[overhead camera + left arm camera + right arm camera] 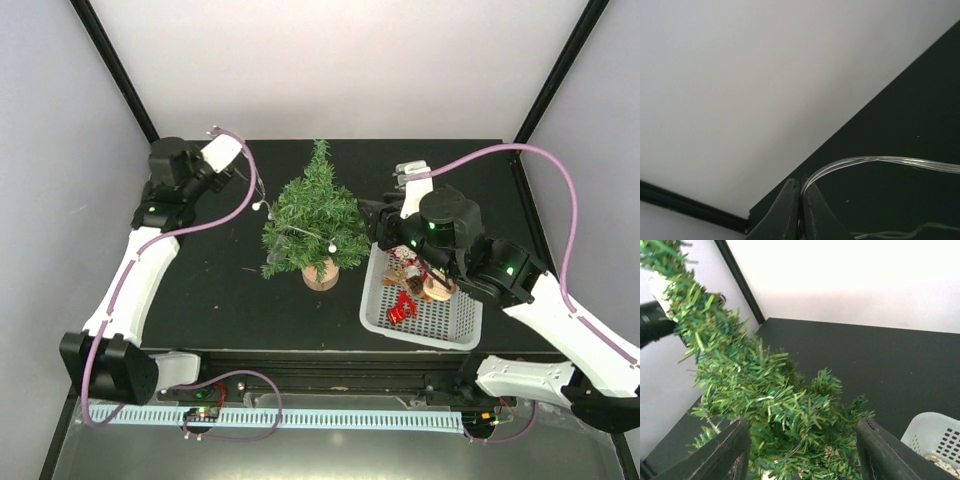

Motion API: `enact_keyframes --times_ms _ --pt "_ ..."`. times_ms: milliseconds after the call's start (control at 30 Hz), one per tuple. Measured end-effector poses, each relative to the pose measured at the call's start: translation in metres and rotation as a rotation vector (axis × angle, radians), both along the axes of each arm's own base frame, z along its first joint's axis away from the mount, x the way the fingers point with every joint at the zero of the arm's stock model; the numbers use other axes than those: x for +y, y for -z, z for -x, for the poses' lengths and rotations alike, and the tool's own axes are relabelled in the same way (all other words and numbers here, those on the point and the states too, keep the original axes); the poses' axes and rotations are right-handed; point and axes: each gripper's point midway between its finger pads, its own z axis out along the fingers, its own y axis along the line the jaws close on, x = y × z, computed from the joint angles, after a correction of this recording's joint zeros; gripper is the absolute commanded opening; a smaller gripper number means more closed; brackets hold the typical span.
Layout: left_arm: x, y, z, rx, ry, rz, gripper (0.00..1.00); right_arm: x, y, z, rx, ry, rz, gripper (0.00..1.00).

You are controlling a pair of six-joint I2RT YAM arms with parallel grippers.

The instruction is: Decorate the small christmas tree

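The small christmas tree (315, 222) stands upright on its wooden disc base (321, 274) at the table's middle. A thin clear light string with small white bulbs (262, 205) runs from the tree to my left gripper (243, 168), which is shut on the string (865, 161) at the back left. In the left wrist view the closed fingers (801, 210) pinch the strand. My right gripper (378, 228) is open beside the tree's right side; in the right wrist view the tree's branches (770, 400) lie between the spread fingers (732, 455).
A white basket (420, 312) at the right holds red and brown ornaments (412, 285). The right arm reaches over it. White walls with black frame posts close in the back and sides of the black table (200, 300).
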Motion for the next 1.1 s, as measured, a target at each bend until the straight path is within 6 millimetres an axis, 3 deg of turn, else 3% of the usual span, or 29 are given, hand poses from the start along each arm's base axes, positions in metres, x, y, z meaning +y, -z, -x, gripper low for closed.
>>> enact_keyframes --times_ms 200,300,433,600,733,967,1100 --pt "-0.041 0.033 -0.033 0.061 0.051 -0.018 0.02 -0.013 -0.005 -0.014 -0.014 0.057 -0.021 0.58" --pt "-0.058 0.037 -0.049 0.086 0.071 0.009 0.02 -0.021 -0.001 -0.025 -0.011 0.094 -0.023 0.58" --pt "-0.073 0.014 -0.063 0.064 0.107 0.099 0.01 -0.034 0.011 -0.047 0.009 0.143 -0.034 0.58" --pt "-0.094 -0.021 -0.058 0.012 0.223 0.232 0.02 -0.056 0.023 -0.079 0.03 0.177 -0.098 0.58" --pt "-0.111 -0.025 -0.054 0.024 0.319 0.31 0.03 -0.07 0.019 -0.11 0.039 0.156 -0.189 0.58" --pt "-0.14 -0.01 -0.055 0.13 0.471 0.413 0.17 -0.037 0.027 -0.143 0.081 -0.005 -0.198 0.59" --pt "-0.156 -0.006 -0.051 0.205 0.595 0.482 0.1 -0.021 0.041 -0.153 0.103 -0.096 -0.181 0.59"
